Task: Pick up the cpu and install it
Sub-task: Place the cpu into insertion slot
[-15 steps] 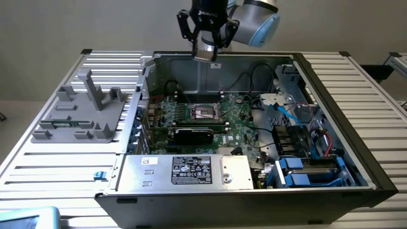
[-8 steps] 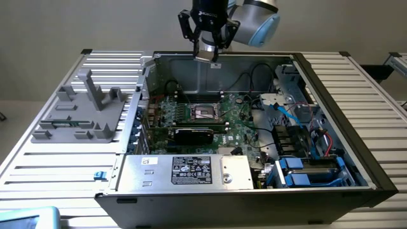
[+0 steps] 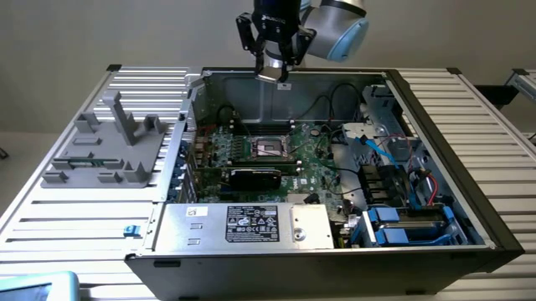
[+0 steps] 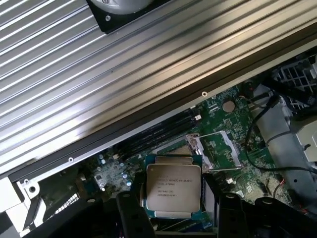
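Note:
The cpu (image 4: 173,187), a flat square chip with a shiny silver top and printed text, sits between my gripper's (image 4: 174,201) two black fingers (image 4: 130,214). In the exterior view the gripper (image 3: 273,75) hangs high over the rear wall of the open computer case (image 3: 435,135), shut on the cpu (image 3: 270,77). The dark square socket (image 3: 270,147) with its metal frame lies on the green motherboard, well below the gripper and nearer the case's middle. In the wrist view the socket (image 4: 217,149) shows beyond the cpu, with its frame swung up.
A grey plastic fixture (image 3: 109,147) stands on the slatted table at the exterior view's left. Inside the case are a black rectangular card (image 3: 255,177), a silver power-supply box (image 3: 243,224), blue drive caddies (image 3: 403,227) and loose cables (image 3: 377,150).

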Controlling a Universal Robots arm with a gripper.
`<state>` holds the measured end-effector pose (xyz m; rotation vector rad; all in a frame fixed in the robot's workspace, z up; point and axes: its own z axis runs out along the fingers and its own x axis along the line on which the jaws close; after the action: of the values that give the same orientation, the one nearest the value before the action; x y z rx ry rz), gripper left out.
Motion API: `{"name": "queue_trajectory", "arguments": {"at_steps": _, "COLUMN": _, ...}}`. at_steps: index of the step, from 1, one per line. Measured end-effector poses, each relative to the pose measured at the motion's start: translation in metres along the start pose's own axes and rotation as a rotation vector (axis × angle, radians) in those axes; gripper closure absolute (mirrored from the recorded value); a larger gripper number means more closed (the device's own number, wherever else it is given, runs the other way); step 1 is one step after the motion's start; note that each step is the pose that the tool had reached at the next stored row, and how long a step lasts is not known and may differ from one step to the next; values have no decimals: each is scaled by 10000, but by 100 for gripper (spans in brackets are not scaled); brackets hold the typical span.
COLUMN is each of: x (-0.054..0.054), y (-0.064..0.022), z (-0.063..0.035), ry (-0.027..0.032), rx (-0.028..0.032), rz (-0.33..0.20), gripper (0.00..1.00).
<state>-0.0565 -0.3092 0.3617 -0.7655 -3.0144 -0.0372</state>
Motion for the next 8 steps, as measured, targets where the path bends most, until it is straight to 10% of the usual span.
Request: {"name": "queue_trajectory", "arguments": {"at_steps": 8, "x": 0, "y": 0, "z": 7, "ry": -38, "rx": -25, "rz": 1023, "gripper": 44}}
